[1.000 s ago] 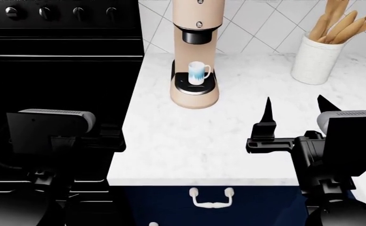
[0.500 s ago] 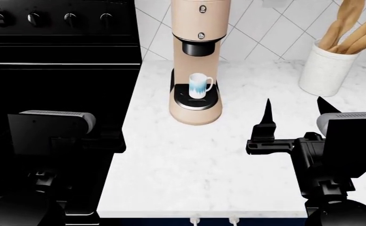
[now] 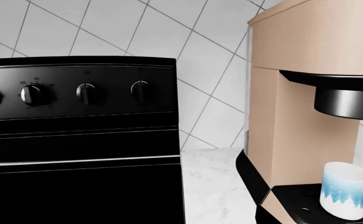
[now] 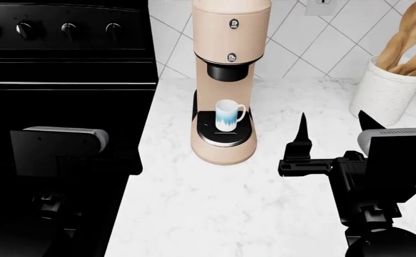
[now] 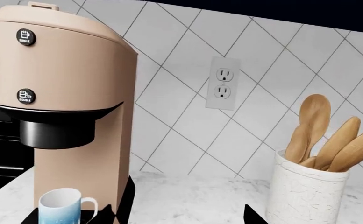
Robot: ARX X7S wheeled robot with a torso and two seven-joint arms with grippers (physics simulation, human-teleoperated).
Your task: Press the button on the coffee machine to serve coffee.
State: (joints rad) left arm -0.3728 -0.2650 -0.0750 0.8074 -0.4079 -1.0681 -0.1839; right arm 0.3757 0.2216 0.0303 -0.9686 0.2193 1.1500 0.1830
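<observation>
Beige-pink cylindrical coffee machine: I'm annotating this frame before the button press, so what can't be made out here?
- Beige-pink cylindrical coffee machine, two black buttons: label text too small, head view.
- Left gripper: head view, fingers lost against the black oven.
- White-and-blue mug: contents hidden by its wall.
- Wooden spoons: cut off by the edge.

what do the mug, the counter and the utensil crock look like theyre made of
The small white mug with blue glaze looks like glossy ceramic: smooth and softly shiny. The white grey-veined countertop reads as polished marble or an imitation. The white cylindrical crock has fine crackle lines, probably glazed ceramic, and holds what look like matte, grained wooden spoons.
</observation>
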